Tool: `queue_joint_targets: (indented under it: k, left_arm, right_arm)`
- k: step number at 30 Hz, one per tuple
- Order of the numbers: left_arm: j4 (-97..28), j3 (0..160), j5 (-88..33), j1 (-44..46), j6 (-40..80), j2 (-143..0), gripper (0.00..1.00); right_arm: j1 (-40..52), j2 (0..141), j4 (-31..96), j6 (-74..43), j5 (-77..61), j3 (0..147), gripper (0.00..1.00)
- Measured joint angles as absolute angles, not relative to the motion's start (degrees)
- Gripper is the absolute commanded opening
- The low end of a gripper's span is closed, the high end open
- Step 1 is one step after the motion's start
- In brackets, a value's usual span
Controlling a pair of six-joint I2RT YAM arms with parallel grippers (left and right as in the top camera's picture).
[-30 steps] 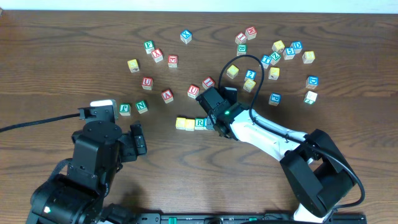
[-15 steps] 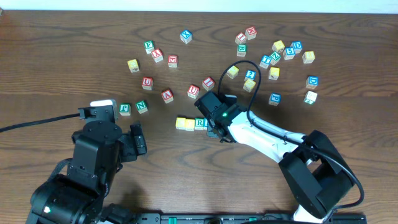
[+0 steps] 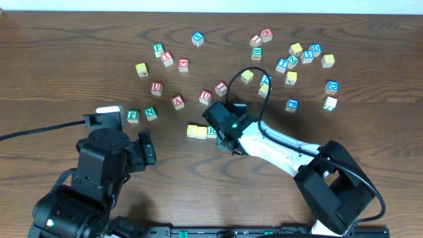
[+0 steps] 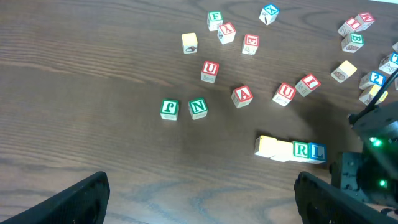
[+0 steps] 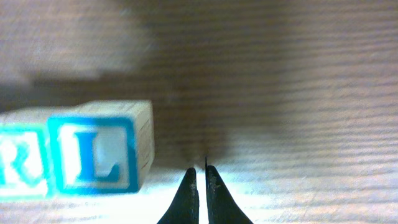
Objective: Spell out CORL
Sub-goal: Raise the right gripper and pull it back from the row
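Row: two yellow cubes [image 4: 265,145], R [image 4: 301,150] and L [image 4: 316,152] touch in one line, L at the right end.
Right claw [image 5: 200,182]: pinched shut, empty, tips low just right of L, not touching it.
Left claw [image 4: 200,186]: wide, empty, well left of the row.

Dark wood-grain tabletop [image 3: 59,59] bears scattered letter cubes [image 3: 184,65]. Near centre, four cubes form a touching row [image 4: 290,149]: two yellow cubes [image 4: 266,145], green R [image 4: 301,150], blue L [image 4: 316,151].
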State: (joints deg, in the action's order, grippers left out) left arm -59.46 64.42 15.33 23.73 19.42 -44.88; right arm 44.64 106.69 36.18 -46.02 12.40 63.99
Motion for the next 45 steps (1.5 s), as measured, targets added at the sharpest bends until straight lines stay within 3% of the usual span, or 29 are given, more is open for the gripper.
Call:
queue_joint_targets:
  k: [17, 45]
  left_arm:
    - [-59.5, 64.4, 15.3, 23.7, 19.4, -44.9, 0.93]
    - [-59.5, 64.4, 15.3, 23.7, 19.4, -44.9, 0.93]
  right_arm:
    - [47.1, 106.7, 35.8, -45.8, 12.1, 64.0, 0.01]
    - [53.9, 104.7, 24.5, -42.9, 5.2, 64.0, 0.01]
